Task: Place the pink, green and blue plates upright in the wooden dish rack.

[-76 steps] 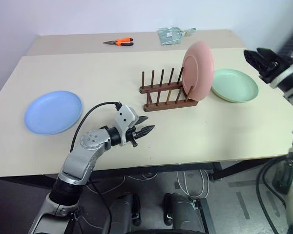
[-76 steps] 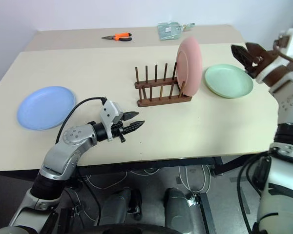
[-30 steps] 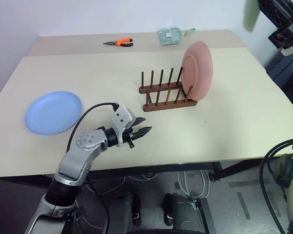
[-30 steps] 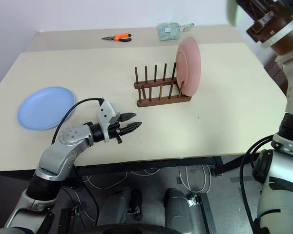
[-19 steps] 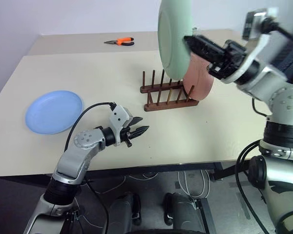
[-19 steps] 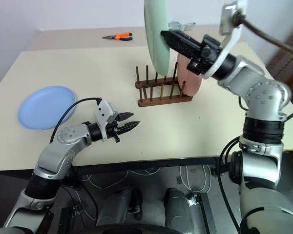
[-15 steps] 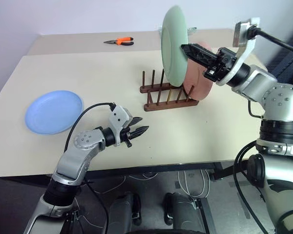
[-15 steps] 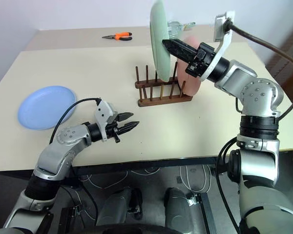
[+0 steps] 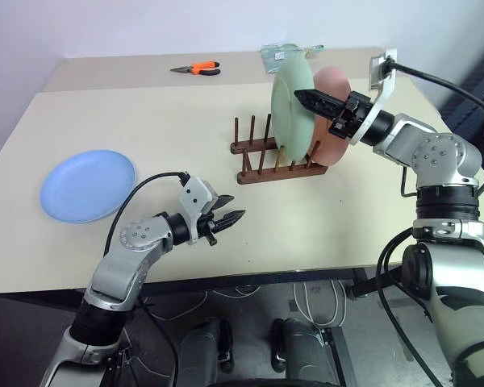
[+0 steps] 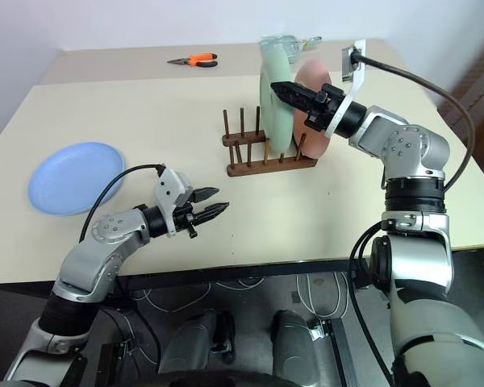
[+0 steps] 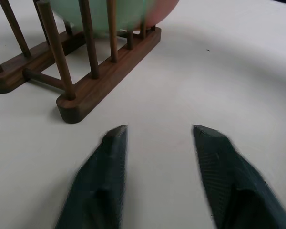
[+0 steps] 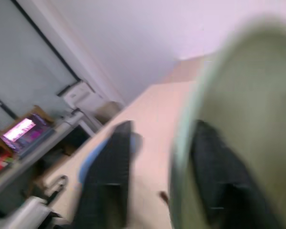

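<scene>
The green plate (image 9: 290,113) stands on edge in the wooden dish rack (image 9: 256,150), just left of the pink plate (image 9: 342,121), which also stands upright at the rack's right end. My right gripper (image 9: 302,97) reaches level to the green plate's right-hand rim; in the right wrist view its fingers (image 12: 109,181) stand apart on either side of that rim, open. The blue plate (image 9: 87,184) lies flat at the table's left. My left gripper (image 9: 235,206) hovers low over the table in front of the rack, open and holding nothing (image 11: 159,131).
Orange-handled pliers (image 9: 198,69) and a clear packet (image 9: 284,55) lie on the far table. The rack's left pegs (image 11: 52,52) hold no plate. The table's front edge (image 9: 250,274) runs just behind my left arm.
My right arm lifted the green plate from the table's right side, swung it over and lowered it into the rack beside the pink plate, then its fingers parted. The left gripper stayed about as open and shifted slightly left.
</scene>
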### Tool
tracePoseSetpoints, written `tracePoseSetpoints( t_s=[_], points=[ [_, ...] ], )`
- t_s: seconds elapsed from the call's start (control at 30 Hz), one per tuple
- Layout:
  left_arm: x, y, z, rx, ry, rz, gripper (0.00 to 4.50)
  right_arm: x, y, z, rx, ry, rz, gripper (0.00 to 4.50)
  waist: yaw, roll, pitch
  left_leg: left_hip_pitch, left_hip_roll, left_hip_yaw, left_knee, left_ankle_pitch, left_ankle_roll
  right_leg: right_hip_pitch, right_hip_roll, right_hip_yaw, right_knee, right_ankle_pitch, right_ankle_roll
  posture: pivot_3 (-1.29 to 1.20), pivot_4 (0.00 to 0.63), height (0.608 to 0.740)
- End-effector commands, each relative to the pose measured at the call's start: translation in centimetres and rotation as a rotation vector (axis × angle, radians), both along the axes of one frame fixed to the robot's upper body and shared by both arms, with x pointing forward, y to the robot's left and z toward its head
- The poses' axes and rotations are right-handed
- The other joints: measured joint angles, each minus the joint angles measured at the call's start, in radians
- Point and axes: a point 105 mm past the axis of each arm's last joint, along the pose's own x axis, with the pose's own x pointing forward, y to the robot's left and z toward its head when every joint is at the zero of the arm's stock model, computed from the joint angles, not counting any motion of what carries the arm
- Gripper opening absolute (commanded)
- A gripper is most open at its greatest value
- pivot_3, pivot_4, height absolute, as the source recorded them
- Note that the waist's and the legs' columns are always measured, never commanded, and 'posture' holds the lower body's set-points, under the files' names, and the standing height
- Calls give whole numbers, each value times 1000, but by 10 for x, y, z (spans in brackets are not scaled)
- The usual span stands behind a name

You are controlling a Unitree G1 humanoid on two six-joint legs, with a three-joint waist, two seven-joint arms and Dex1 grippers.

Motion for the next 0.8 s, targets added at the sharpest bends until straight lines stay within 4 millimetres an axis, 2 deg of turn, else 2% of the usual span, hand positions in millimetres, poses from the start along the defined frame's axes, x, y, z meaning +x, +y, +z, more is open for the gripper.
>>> tracePoseSetpoints(
  t_s=[0.03, 0.13, 0.23, 0.3, 0.37, 0.43, 0.47, 0.53, 0.57, 0.6, 0.63, 0.7, 0.8],
  points=[
    [4, 5, 20, -58, -55, 37, 4277, -9, 0, 34, -149, -295, -62, 2324, 0, 0, 0, 0, 0, 0, 0, 0, 0, 0, 0, 0, 0, 0, 0, 0, 150, 740],
    [15, 20, 38, -156, -86, 148, 4402, -11, -14, 48, -263, -460, -176, 2324, 3, -1, 0, 0, 0, 0, 0, 0, 0, 0, 0, 0, 0, 0, 0, 0, 150, 740],
    [38, 63, 62, -275, -173, 450, 4402, -13, -36, 65, -354, -590, -341, 2324, 3, -1, 0, 0, 0, 0, 0, 0, 0, 0, 0, 0, 0, 0, 1, 0, 150, 740],
    [52, 106, 73, -396, -167, 701, 4402, -18, -48, 76, -353, -639, -399, 2324, 2, -1, 0, 0, 0, 0, 0, 0, 0, 0, 0, 0, 0, 0, 1, 0, 150, 740],
    [51, 132, 79, -509, -147, 805, 4402, -25, -50, 77, -353, -641, -382, 2324, 1, -1, 0, 0, 0, 0, 0, 0, 0, 0, 0, 0, 0, 0, 1, 0, 150, 740],
    [47, 147, 81, -541, -164, 857, 4402, -29, -45, 69, -395, -651, -343, 2324, -3, -1, 0, 0, 1, 0, 0, 0, 0, 0, 0, 0, -1, 0, 1, 0, 150, 740],
    [48, 165, 80, -542, -180, 971, 4468, -33, -39, 63, -407, -640, -294, 2582, -2, -1, 0, 0, 1, 0, 0, 0, 0, 0, 0, 0, -1, 0, 1, 0, 150, 740],
    [41, 218, 71, -570, -179, 1313, 4500, -46, -19, 55, -421, -649, -174, 3181, 2, -1, 0, 0, 1, 0, 1, 0, -1, 1, 2, 0, -1, 0, 1, 0, 150, 740],
    [31, 245, 65, -606, -166, 1502, 4500, -57, -4, 49, -436, -664, -92, 3662, 2, -2, 0, 0, 1, 0, 1, 1, -1, 1, 2, 0, 0, 0, 1, 0, 150, 740],
    [21, 261, 58, -627, -136, 1632, 4500, -66, 9, 43, -461, -679, -22, 4112, -1, -2, 1, 0, 1, 0, 1, 1, -1, 1, 2, 0, 0, 1, 1, 0, 150, 740],
    [15, 268, 52, -578, -108, 1727, 4500, -74, 23, 34, -487, -683, 46, 4473, -1, -2, 1, 0, 2, 0, 1, 1, -1, 1, 2, 0, 0, 1, 1, 0, 150, 740],
    [7, 272, 45, -515, -72, 1818, 4500, -85, 41, 17, -528, -681, 137, 4473, 2, -3, 0, 0, 2, -1, 0, 0, -1, 1, 1, 0, 0, 1, 2, 0, 150, 740],
    [6, 264, 26, -536, 79, 1851, 4500, -98, 61, -3, -534, -666, 234, 4473, 22, -10, -3, 0, 1, -1, 1, 0, -1, 2, 1, -1, -1, 1, 2, 0, 150, 740]
  ],
)
